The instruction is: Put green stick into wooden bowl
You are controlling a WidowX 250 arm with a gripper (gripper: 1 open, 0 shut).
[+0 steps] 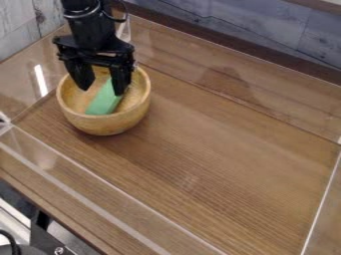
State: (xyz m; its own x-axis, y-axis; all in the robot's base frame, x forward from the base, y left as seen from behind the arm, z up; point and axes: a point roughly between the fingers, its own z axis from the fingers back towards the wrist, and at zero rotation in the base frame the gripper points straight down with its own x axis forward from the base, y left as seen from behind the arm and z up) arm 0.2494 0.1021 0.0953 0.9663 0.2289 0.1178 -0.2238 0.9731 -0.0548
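1. Black end effector: jaws spread wide, holding nothing, poised above the bowl.
2. Flat bright-green rectangular stick: lies slanted inside the round tan wooden bowl.
3. Step: release apparently complete; next, a straight lift clear of the rim.

Black end effector, two fingers, black cylindrical wrist

Not seeing any readable text, labels, brands or numbers showing anywhere in this shot, honestly.
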